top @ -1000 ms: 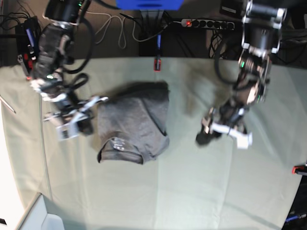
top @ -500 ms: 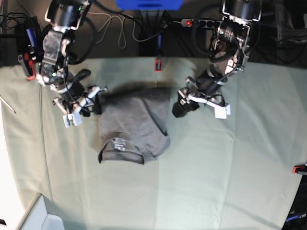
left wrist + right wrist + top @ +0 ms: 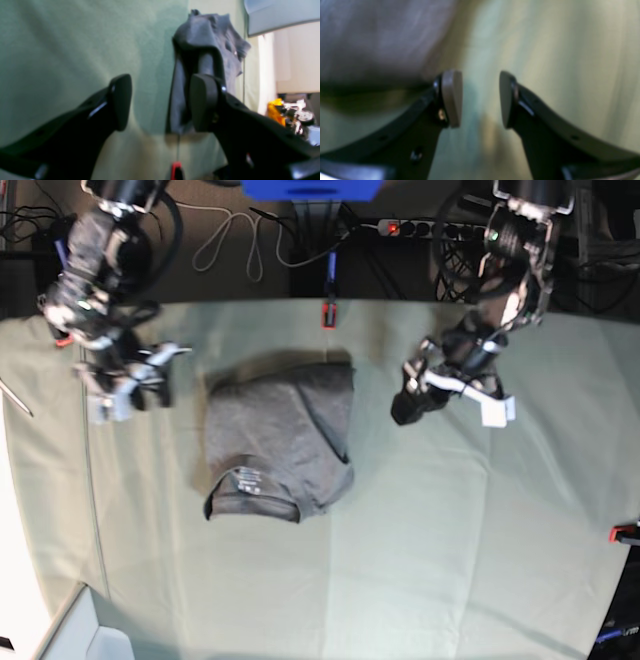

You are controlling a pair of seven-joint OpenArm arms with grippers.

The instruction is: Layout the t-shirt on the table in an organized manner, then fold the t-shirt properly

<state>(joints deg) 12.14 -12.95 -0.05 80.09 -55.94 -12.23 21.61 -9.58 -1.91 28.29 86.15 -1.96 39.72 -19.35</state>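
Observation:
The grey t-shirt (image 3: pixel 280 442) lies folded into a compact rectangle in the middle of the table (image 3: pixel 450 560), with its neck label facing up at the near edge. My left gripper (image 3: pixel 408 406) hovers to the shirt's right, apart from it. In the left wrist view it (image 3: pixel 160 102) is open and empty, with the t-shirt (image 3: pixel 207 50) beyond its fingers. My right gripper (image 3: pixel 140 385) is to the shirt's left, also apart. The blurred right wrist view shows it (image 3: pixel 480 100) open over green cloth, with the t-shirt (image 3: pixel 370 37) at the upper left.
A red clamp (image 3: pixel 328 313) holds the cloth at the far edge behind the shirt, and another (image 3: pixel 625 532) sits at the right edge. Cables and a power strip (image 3: pixel 430 228) lie beyond the table. A pale box corner (image 3: pixel 80 630) is at the near left.
My right gripper has pulled back left, away from the shirt's left edge. My left gripper swung up toward the shirt's right side, then eased off to the right. The shirt stayed put.

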